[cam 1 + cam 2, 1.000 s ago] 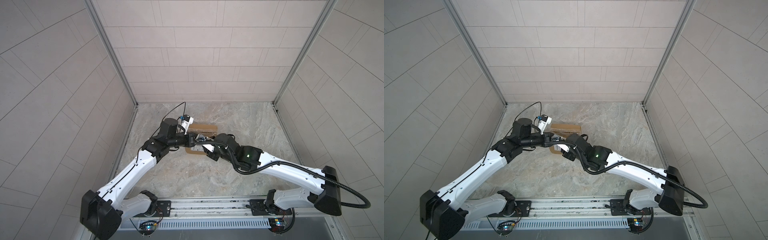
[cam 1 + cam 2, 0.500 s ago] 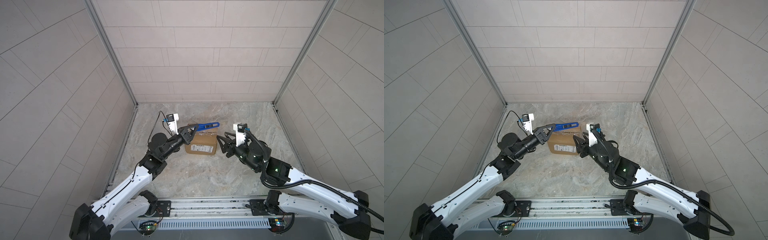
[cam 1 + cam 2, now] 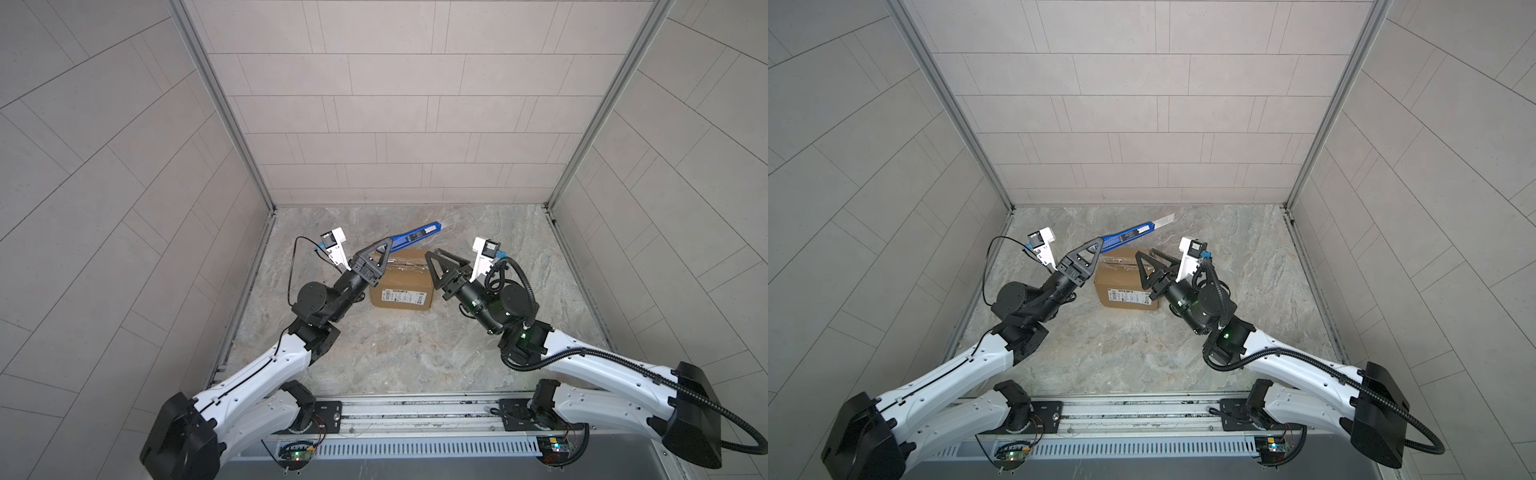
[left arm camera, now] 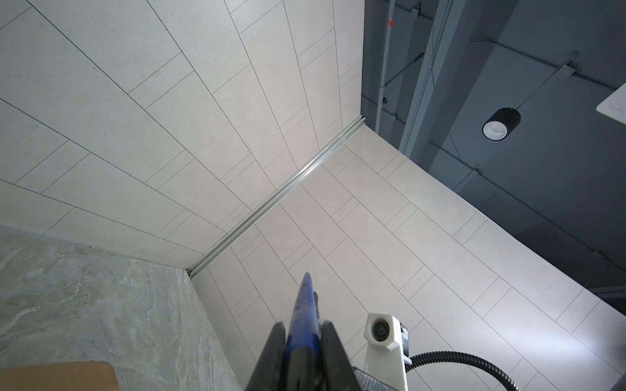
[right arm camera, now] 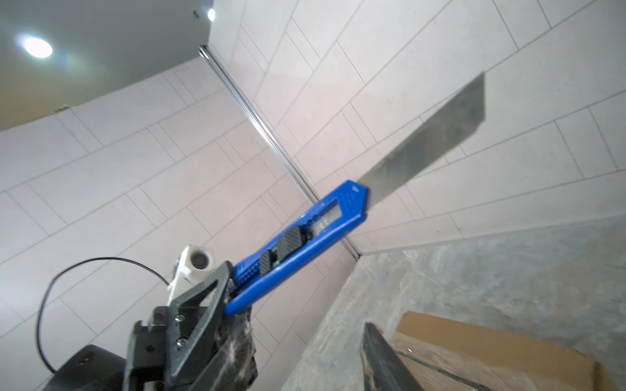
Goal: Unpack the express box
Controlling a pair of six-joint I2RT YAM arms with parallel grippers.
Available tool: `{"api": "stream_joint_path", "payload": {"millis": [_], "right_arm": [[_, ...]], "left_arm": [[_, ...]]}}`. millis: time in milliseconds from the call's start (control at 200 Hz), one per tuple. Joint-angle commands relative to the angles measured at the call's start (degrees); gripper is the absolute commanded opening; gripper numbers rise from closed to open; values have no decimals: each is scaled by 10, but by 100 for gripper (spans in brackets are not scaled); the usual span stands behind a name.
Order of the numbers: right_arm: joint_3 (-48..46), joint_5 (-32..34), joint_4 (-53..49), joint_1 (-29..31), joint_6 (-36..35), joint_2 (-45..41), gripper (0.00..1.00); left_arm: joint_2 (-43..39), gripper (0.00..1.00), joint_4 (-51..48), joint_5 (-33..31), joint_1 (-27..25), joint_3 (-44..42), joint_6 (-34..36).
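The express box [image 3: 401, 286] [image 3: 1127, 282], a small brown carton with a white label on its near side, lies flat on the marble floor and is taped on top. My left gripper [image 3: 388, 243] [image 3: 1098, 243] [image 4: 303, 325] is raised left of the box. It is shut on the handle of a blue utility knife [image 3: 415, 237] [image 4: 306, 315] [image 5: 305, 237], whose long blade [image 5: 430, 142] points up and away over the box. My right gripper [image 3: 433, 254] [image 3: 1145, 253] hangs at the box's right edge, open and holding nothing. One of its fingers [image 5: 382, 359] shows beside the box [image 5: 491, 352].
Tiled walls close in the floor [image 3: 395, 353] on three sides, with metal corner posts [image 3: 266, 199] at the back. The arms' base rail [image 3: 415, 415] runs along the front edge. The right wrist camera housing [image 4: 384, 333] shows close beside the knife.
A second ago both grippers were low and close together over the box. They have since risen and drawn apart, the left one taking the knife with it. In the last half second the knife has tilted further up and back, and the right gripper has moved a little left and back.
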Motion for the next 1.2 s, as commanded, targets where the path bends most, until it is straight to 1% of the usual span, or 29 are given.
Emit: {"api": "stream_joint_path", "payload": {"millis": [0, 235, 496, 746, 906, 1196], "right_arm": [[15, -16, 72, 0, -2, 12, 54], [42, -32, 119, -9, -18, 58, 54], [69, -56, 132, -22, -24, 78, 53], [94, -69, 156, -36, -15, 115, 52], [106, -71, 168, -42, -10, 134, 51], [124, -73, 201, -47, 5, 165, 43]], "left_arm": [[2, 0, 71, -6, -4, 0, -26], [27, 0, 129, 3, -4, 2, -62], [37, 0, 136, 20, -4, 12, -71], [61, 0, 170, 38, -4, 21, -97], [58, 0, 169, 41, -5, 22, -92], [59, 0, 172, 51, -5, 26, -92]]}}
